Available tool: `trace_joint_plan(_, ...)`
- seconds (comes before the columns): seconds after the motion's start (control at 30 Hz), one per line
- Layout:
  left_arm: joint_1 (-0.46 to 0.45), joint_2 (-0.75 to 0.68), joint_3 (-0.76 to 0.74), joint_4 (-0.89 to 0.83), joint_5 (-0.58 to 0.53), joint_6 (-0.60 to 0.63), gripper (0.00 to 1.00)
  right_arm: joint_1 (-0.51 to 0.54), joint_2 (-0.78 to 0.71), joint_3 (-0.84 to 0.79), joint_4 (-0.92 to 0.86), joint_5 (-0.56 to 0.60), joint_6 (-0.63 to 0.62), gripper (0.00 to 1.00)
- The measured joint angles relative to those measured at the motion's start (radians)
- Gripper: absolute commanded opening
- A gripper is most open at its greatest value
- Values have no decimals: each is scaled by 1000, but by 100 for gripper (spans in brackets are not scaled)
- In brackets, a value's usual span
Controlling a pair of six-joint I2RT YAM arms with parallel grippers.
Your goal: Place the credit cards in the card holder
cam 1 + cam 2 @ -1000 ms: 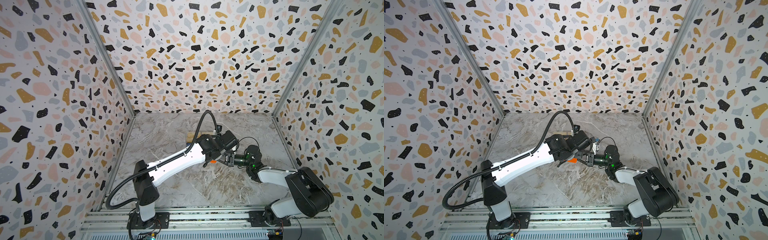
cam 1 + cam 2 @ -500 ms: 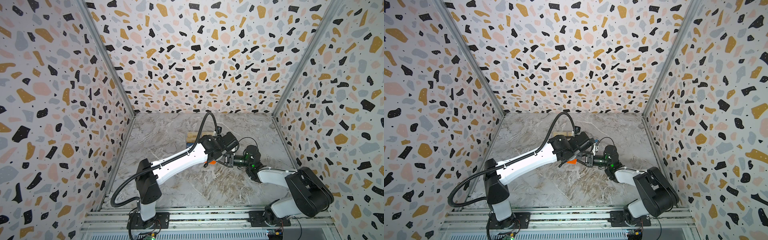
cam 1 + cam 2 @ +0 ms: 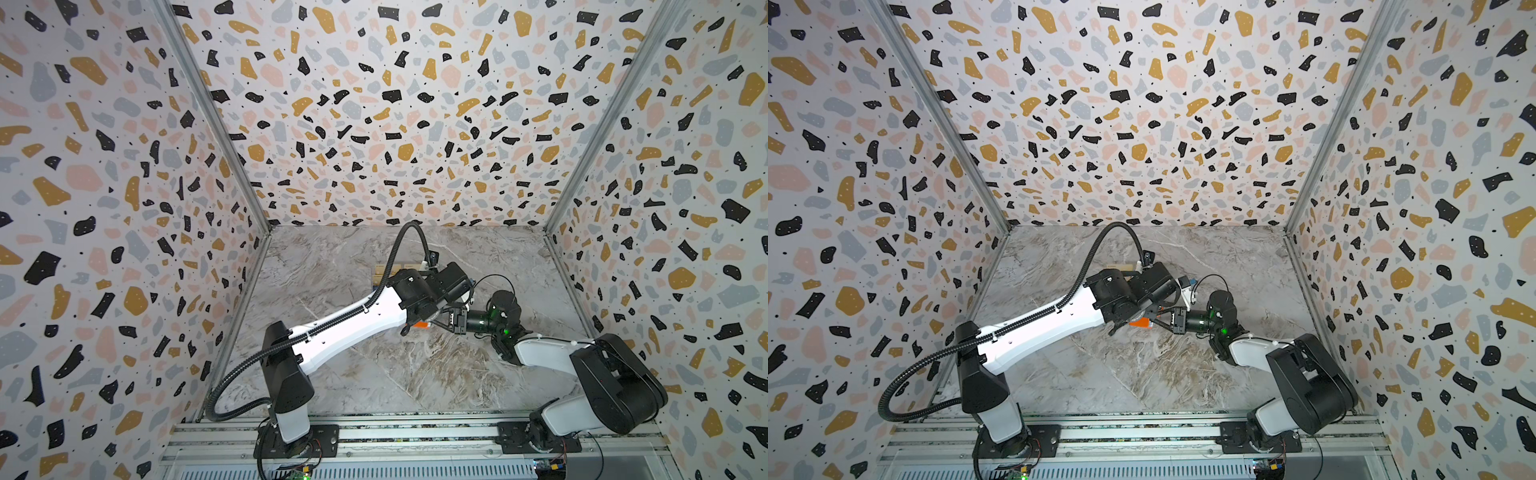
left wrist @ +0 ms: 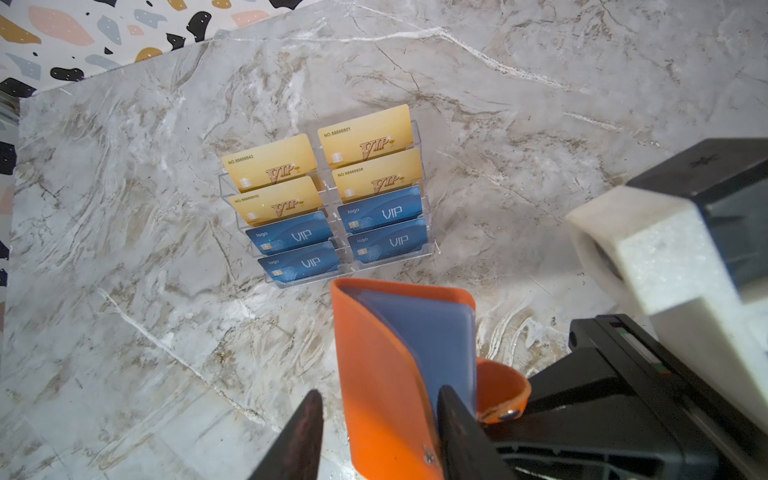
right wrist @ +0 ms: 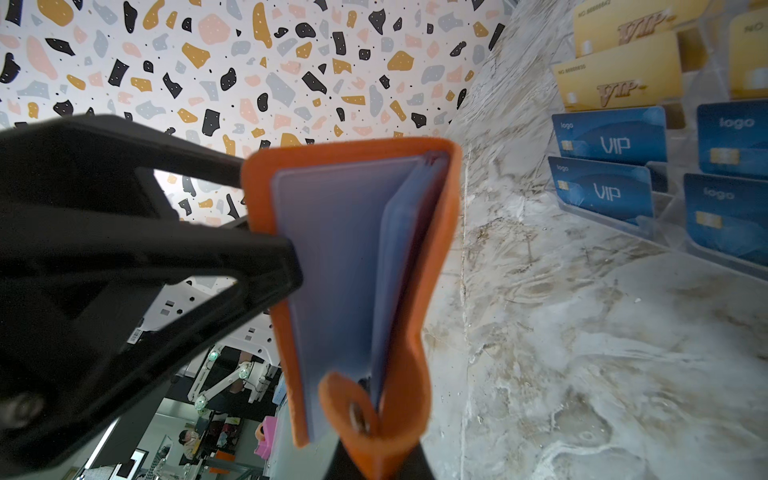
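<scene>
Narrowing from a wider gap, the left gripper [image 4: 378, 411] straddled one cover of the card holder [image 4: 374, 353] without yet pinching it, while the clenched right gripper [image 5: 376, 465] held it near the rack [image 4: 307, 280] — every one of the credit cards [image 4: 299, 235] unloaded.

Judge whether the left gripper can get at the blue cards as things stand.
Probably not directly: the left gripper has its jaws astride the holder, which the right gripper holds up between it and the rack. Beyond that, the blue cards stand exposed.
</scene>
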Motion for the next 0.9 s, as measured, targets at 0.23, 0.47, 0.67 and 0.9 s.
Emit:
trace_joint_plan(0.23,12,-63,-64,-14,4,8,40,0,0,0,-46,1,-26,0)
trace_joint_plan(0.47,40,-116,-150,36,55,33,32,0,0,18,-84,2,-49,0)
trace_joint_plan(0.67,82,-162,-239,104,148,55,29,0,0,19,-110,4,-60,0)
trace_joint_plan(0.9,177,-314,-427,275,310,55,26,0,0,19,-110,3,-68,0)
